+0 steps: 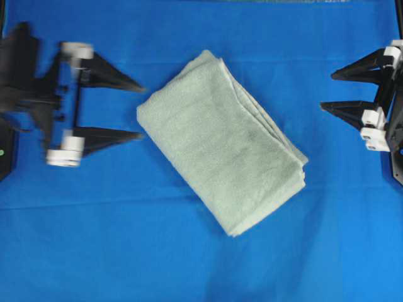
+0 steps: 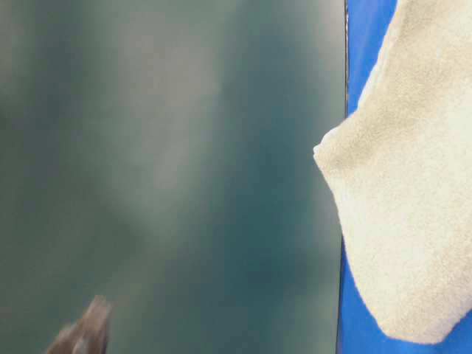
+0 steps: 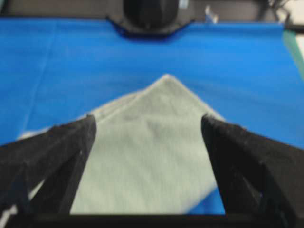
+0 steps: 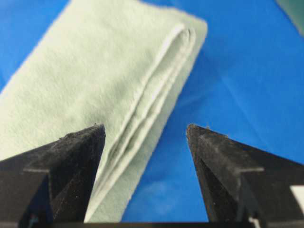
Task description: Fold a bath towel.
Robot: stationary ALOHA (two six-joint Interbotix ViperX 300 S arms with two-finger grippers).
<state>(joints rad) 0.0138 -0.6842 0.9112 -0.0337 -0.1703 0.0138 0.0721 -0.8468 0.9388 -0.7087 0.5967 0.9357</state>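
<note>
A: Where is the towel [image 1: 221, 143] placed?

B: It is laid near the middle of the table [image 1: 94, 251], on the blue cloth, turned diagonally, so that one corner is pointed toward the left edge and the long side is run down toward the right edge. It is already folded into a thick rectangle; several layers are stacked along its right-hand side, and the hems are seen lined up there in the right wrist view.

A: And the left gripper [image 1: 142, 112]?

B: It is held wide open, with nothing between the jaws. It is kept close to the towel's left corner, the fingertips well above the cloth. In its own wrist view the towel is framed between the two fingers, which suggests the corner is being lined up or has simply been let go.

A: The right gripper [image 1: 327, 90]?

B: It is also spread fully, and nothing is held. It is parked well apart from the towel, by the right edge, with the stacked edge of the towel in its view.

A: How is the task judged?

B: It is judged largely done: the bundle is compact, both grippers are empty, and neither is set to pinch a hem. Whether another fold is intended cannot be told.
</note>
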